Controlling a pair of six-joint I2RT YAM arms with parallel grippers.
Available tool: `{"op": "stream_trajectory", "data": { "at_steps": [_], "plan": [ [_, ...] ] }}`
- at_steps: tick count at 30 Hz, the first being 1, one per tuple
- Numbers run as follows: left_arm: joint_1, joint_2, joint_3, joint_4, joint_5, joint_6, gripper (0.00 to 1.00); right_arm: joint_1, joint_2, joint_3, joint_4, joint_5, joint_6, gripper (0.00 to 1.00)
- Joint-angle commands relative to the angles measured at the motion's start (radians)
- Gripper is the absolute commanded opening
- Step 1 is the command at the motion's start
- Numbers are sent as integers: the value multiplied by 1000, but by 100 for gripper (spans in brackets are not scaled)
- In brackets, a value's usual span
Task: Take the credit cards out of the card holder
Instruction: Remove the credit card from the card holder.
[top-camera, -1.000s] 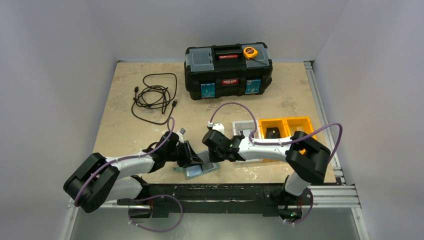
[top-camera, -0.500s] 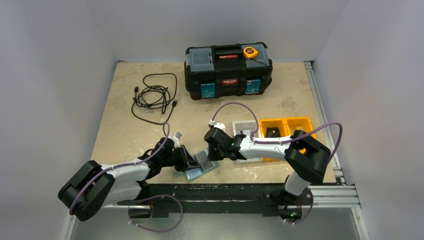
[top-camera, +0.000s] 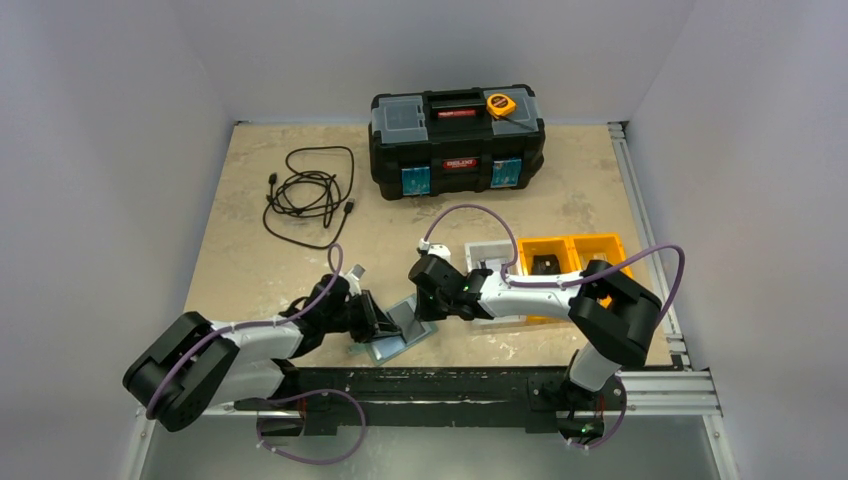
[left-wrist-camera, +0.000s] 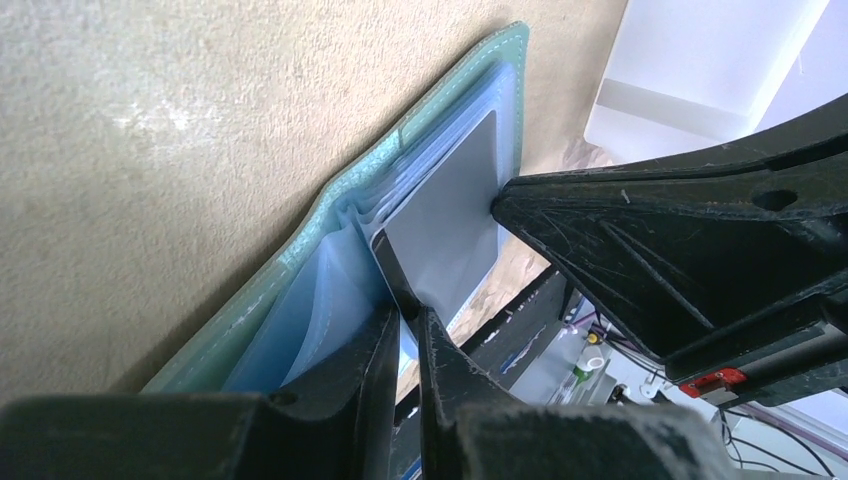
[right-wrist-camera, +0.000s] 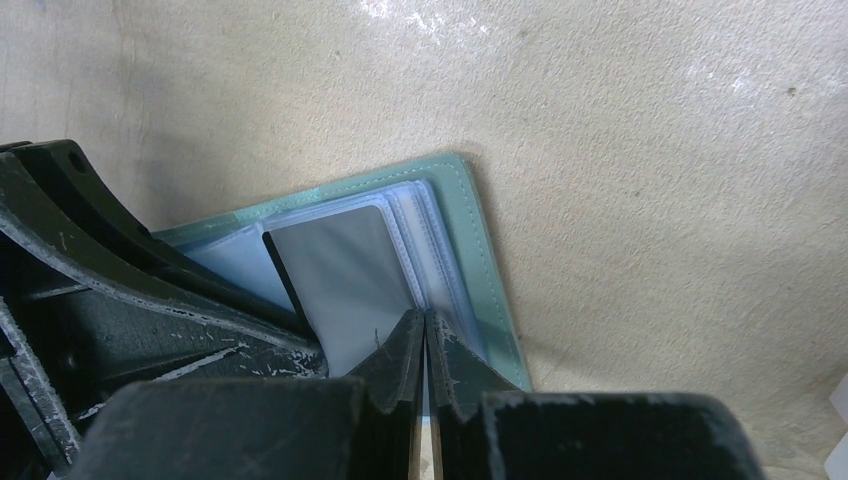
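The teal card holder (top-camera: 398, 346) lies open near the table's front edge, its pale blue pockets (left-wrist-camera: 300, 320) fanned out. My left gripper (top-camera: 378, 322) is shut on the corner of a dark-edged card (left-wrist-camera: 445, 225) with a grey sheen, which lies nearly flat, mostly in a pocket. The card also shows in the top view (top-camera: 408, 318) and the right wrist view (right-wrist-camera: 345, 280). My right gripper (right-wrist-camera: 425, 325) is shut on the holder's pocket leaves beside the teal cover (right-wrist-camera: 485, 270). The tan-orange card is hidden.
A black toolbox (top-camera: 457, 140) with an orange tape measure (top-camera: 501, 104) stands at the back. A coiled black cable (top-camera: 308, 195) lies at back left. A white bin (top-camera: 490, 258) and orange bins (top-camera: 575, 255) sit right of the holder.
My left gripper has closed on the card, which lies mostly in its pocket. The right gripper has barely moved.
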Motion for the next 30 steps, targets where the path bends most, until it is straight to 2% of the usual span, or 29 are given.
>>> {"op": "stream_trajectory", "data": {
  "at_steps": [1, 6, 11, 15, 30],
  "plan": [
    [7, 49, 17, 72, 10, -5, 13, -5, 55, -33, -72, 11, -9, 0],
    [8, 80, 25, 108, 18, -22, 12, -5, 57, -29, -73, 9, -11, 0],
    [8, 89, 40, 99, 22, -25, 1, -5, 54, -26, -80, 14, -14, 0],
    [13, 77, 50, 58, 21, -22, 0, -5, 50, -27, -100, 38, -10, 0],
    [65, -155, 71, -306, 21, 92, 0, -102, -17, -71, -125, 79, -30, 0]
  ]
}}
